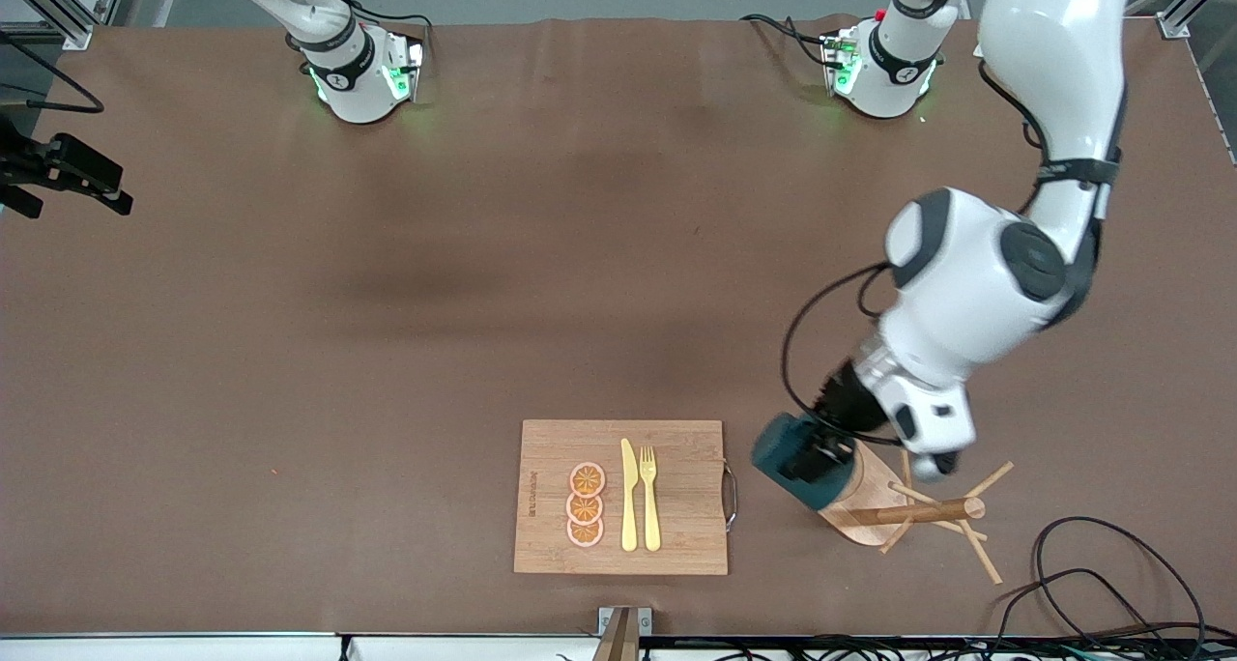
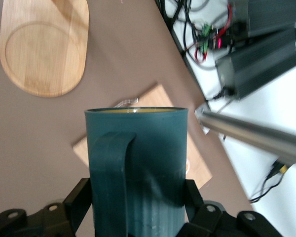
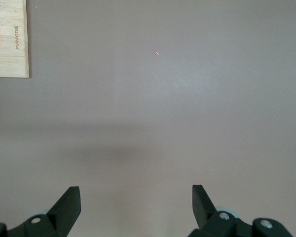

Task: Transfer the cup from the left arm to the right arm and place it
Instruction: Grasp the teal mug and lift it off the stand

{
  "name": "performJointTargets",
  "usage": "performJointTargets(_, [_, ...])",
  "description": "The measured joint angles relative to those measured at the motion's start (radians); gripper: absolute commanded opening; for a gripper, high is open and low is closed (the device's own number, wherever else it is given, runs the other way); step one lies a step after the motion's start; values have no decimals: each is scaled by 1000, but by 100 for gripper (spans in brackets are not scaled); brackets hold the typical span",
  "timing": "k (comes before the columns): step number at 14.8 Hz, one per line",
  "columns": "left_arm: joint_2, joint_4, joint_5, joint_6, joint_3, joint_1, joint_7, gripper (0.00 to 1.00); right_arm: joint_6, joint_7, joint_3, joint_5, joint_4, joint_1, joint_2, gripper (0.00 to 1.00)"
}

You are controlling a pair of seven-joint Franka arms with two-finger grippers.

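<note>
Cup [image 1: 785,453], dark teal with a side handle and a mustard-yellow inside, is held in the air by the left gripper [image 1: 817,453], jaws clenched on its body from both sides. In the front view the cup hangs over the counter [image 1: 387,303] at the edge of a wooden mug tree's base [image 1: 870,492], between that base and the cutting board [image 1: 618,497]. The mug tree [image 1: 928,511] lies at about 4 o'clock from the cup, with its pegs spread toward the left arm's end of the counter. In the left wrist view the cup [image 2: 138,168] fills the centre with the handle facing the camera, and the black fingers [image 2: 79,202] press on its lower wall.

The cutting board sits at 9 o'clock from the cup, near the front camera. On it lie three orange slices [image 1: 586,504], a yellow knife [image 1: 629,497] and a yellow fork [image 1: 649,497], side by side.

The right arm waits. The right gripper [image 3: 135,210] hovers over bare counter, jaws released and spread wide, holding nothing. A corner of the cutting board [image 3: 10,39] shows in its wrist view.
</note>
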Motion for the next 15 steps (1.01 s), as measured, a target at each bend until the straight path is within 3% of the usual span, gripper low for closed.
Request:
performJointTargets(7, [70,-19,512,-27,11,-329,-367,51,-1,0,-1,0,0,0,1,100])
performJointTargets(15, [220,-25,1010,-248,18,-627,-690,51,-1,0,-3,0,-2,-3,2,100])
